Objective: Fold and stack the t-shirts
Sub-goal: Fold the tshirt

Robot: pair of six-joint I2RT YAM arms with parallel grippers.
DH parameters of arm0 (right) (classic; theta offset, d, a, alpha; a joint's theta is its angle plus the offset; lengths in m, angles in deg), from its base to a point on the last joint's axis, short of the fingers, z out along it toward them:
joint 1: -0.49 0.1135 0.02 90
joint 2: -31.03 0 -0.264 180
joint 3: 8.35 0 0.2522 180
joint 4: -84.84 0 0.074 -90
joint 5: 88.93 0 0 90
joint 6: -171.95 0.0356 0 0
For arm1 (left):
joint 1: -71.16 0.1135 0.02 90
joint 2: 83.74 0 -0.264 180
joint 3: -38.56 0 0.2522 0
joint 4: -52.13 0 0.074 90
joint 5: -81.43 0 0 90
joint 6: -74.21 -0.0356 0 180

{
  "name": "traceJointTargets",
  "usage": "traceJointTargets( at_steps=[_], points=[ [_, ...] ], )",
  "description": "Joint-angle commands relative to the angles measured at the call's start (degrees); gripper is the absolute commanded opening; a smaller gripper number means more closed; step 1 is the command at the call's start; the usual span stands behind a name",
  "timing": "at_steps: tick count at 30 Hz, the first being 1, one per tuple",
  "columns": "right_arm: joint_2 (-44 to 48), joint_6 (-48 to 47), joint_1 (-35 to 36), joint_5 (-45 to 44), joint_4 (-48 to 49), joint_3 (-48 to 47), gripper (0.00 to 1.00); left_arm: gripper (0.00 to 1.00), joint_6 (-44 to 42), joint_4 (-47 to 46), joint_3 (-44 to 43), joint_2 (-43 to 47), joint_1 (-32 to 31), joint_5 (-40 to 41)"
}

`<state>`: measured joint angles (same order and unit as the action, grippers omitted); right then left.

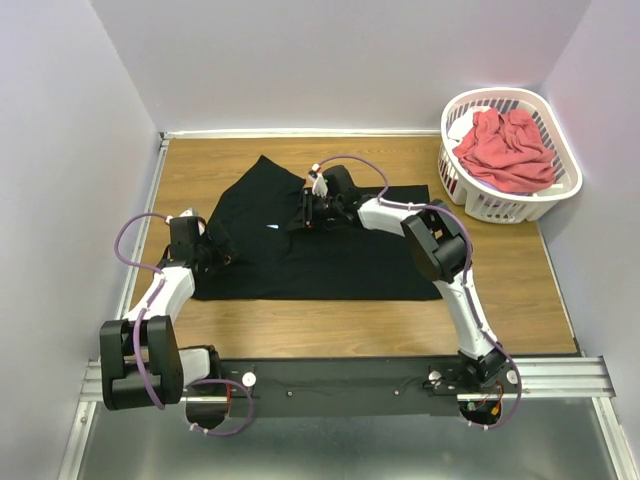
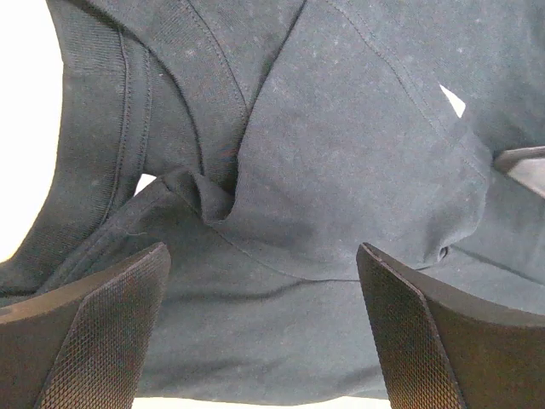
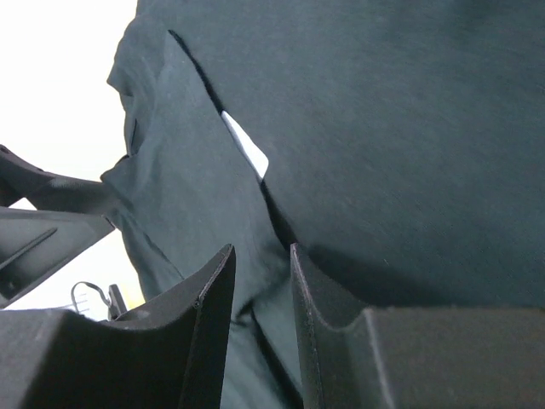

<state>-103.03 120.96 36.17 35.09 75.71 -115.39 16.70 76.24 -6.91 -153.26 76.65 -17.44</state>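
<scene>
**Table** [image 1: 520, 290]: wooden top, enclosed by pale walls on the left, far and right sides.

**Black t-shirt** [image 1: 330, 260]: laid out on the middle of the table and partly folded. The near edge is straight, and the far left part is drawn up into a point. A small **white neck tag** [image 1: 272, 228] is seen left of centre. A puckered seam is seen in the left wrist view.

**Coral-red t-shirt** [image 1: 508, 150]: heaped loosely inside the basket, well apart from the black one.

**Laundry basket** [image 1: 565, 190]: white slotted plastic, placed at the far right corner of the table against the walls.

**Left gripper** [image 2: 262, 256]: positioned over the left edge of the black t-shirt. The jaws are spread to their full width and nothing is held. Wrinkled black cloth is seen below, between the two fingers. Whether the fingertips touch the cloth cannot be told.

**Right gripper** [image 3: 261, 256]: reached across to the far middle of the black t-shirt, just right of the neck tag. The jaws are drawn in to a narrow gap, into which a folded edge of the black cloth is seen to run. Whether the cloth is actually pinched cannot be told.
</scene>
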Motion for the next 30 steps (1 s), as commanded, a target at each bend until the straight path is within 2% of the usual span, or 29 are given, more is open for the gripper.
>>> traceJointTargets(
  at_steps=[1, 15, 19, 26, 28, 30],
  points=[
    [-2.3, 0.2, 0.5, 1.3, 1.8, -3.0, 0.39, 0.98, 1.4, -2.6, 0.7, -0.5, -0.4, -1.3],
    [-2.7, 0.5, 1.6, 2.0, 1.8, -0.9, 0.38, 0.98, 1.9, -3.0, 1.3, -2.8, -0.8, -1.6],
    [-2.7, 0.5, 1.7, 2.0, 1.7, -1.1, 0.32, 0.99, 2.0, -2.8, 1.4, -2.8, -0.9, -1.4],
    [-1.7, -0.3, 1.7, 1.5, 1.7, -1.4, 0.05, 0.98, 2.1, -2.6, 1.4, -3.5, -1.4, -1.2],
    [-1.1, -1.0, 1.8, 0.7, 1.7, -1.4, 0.01, 0.98, 2.1, -2.5, 1.3, -3.8, -1.5, -1.2],
    [0.1, -1.8, 1.7, 0.1, 1.7, -1.2, 0.0, 0.98, 2.1, -2.4, 1.3, -3.9, -1.5, -1.3]
  ],
)
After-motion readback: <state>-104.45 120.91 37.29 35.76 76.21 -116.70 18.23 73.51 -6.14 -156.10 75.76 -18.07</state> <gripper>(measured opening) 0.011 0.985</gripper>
